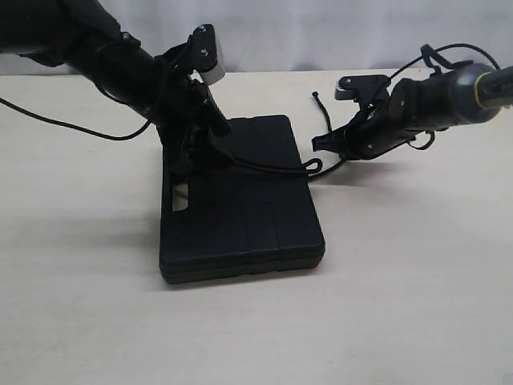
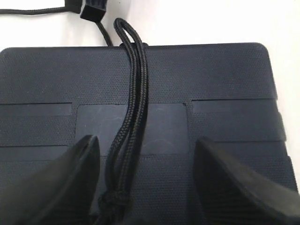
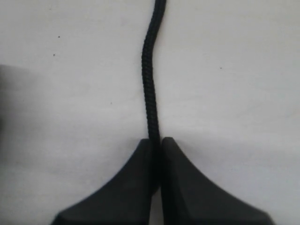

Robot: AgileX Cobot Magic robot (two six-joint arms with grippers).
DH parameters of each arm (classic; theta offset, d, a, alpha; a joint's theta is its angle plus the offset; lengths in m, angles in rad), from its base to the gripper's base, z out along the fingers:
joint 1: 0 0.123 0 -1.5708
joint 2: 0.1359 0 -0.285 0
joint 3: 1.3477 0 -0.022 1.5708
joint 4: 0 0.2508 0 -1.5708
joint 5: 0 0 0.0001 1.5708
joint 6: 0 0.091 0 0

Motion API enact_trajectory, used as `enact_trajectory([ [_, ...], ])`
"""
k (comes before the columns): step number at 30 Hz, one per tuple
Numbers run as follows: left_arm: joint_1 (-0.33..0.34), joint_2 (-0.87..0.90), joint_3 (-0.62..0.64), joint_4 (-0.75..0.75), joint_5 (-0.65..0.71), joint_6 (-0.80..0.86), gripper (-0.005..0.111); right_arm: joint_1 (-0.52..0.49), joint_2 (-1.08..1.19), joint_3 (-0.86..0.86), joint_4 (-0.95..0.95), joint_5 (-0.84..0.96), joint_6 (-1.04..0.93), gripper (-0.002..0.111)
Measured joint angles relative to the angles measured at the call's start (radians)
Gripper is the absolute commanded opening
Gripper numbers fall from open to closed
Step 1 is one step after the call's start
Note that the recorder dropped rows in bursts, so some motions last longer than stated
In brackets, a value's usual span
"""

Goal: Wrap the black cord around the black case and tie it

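Black cord (image 2: 135, 84) loop overhangs black case (image 1: 256, 224) edge | right jaws clamped on cord | left jaws apart

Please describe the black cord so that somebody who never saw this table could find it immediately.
On the pale table lies a flat black case. Across its lid runs the black cord, doubled, with a loop past one edge. Unlike the smooth robot cables nearby, it is braided.

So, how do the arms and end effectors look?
Left arm and right arm: black, trailing thin black cables, black block at each wrist; yellow-green ring on the right. Left end effector and right end effector: matte black wedge fingers.
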Motion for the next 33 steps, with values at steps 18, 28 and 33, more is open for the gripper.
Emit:
enact_trajectory([
  [18,-0.114,0.041,0.000,0.120,-0.031,0.095,0.055,0.090,-0.185,0.319,0.177,-0.325,-0.238,0.004],
  [28,-0.114,0.092,0.000,0.195,-0.268,-0.116,0.000,0.092,-0.275,0.400,0.177,-0.427,-0.260,0.004],
  [33,-0.114,0.092,0.000,0.196,-0.305,-0.220,0.000,0.092,-0.275,0.412,0.177,-0.454,-0.260,0.004],
])
